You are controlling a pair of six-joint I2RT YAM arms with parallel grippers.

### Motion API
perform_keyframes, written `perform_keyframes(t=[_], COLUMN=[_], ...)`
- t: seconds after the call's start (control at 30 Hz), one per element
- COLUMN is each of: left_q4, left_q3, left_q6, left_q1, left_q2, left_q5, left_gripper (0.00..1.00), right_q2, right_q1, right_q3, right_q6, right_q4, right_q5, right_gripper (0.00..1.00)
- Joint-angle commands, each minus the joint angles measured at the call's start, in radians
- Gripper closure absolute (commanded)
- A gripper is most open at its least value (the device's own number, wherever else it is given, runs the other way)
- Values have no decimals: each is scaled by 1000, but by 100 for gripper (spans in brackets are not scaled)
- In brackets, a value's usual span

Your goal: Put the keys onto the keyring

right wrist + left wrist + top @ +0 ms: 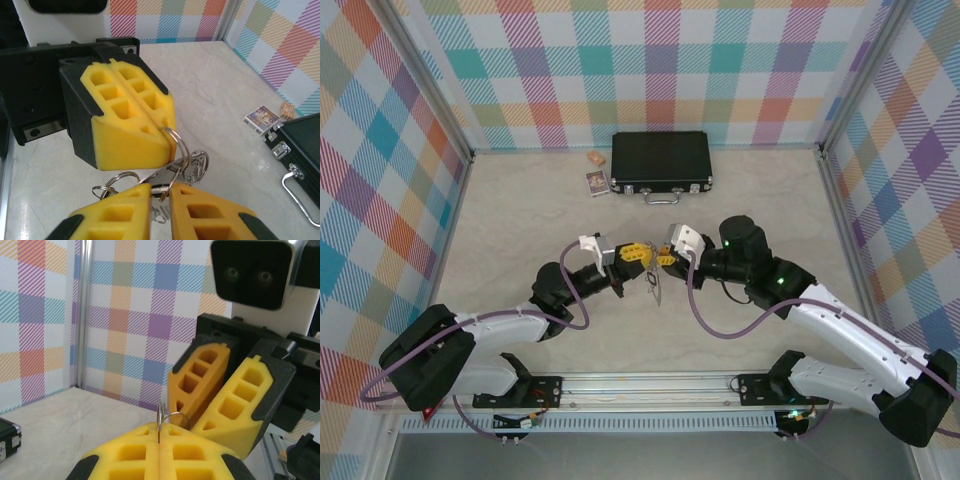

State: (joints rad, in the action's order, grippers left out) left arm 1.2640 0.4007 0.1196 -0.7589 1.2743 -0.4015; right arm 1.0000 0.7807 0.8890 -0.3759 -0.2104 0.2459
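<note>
The left claw (159, 442) is clamped on a thin ring (161, 416) standing up from its seam. The right claw (192, 424) tilts down just behind, tips nearly meeting beside the ring. A case (7, 439) sits on the desk (60, 420), at the back.

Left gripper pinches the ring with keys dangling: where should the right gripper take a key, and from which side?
Likely the key's free end, head-on from the side opposite the left gripper: the ring is pinched in those shut pads, while the key sticks out clear toward the right gripper.
</note>
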Motion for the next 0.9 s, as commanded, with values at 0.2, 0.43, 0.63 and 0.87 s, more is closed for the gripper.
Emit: perform_keyframes(t=[0.2,0.43,0.63,0.87], left_q4=[75,78,78,79], left_q3=[75,122,182,268], left_q6=[39,90,114,131], left_q1=[-7,-15,-19,-14], left_q2=[-7,16,39,104], left_q5=[-7,-23,-7,-22], left_gripper=[100,100,100,100], right_q2=[-3,-1,8,-34], right_q1=[8,12,17,16], right_q3=[28,42,62,28], right_q6=[0,-12,-6,6], right_q4=[45,60,82,132], right_q5=[2,28,32,-83], right_gripper=[100,100,99,80])
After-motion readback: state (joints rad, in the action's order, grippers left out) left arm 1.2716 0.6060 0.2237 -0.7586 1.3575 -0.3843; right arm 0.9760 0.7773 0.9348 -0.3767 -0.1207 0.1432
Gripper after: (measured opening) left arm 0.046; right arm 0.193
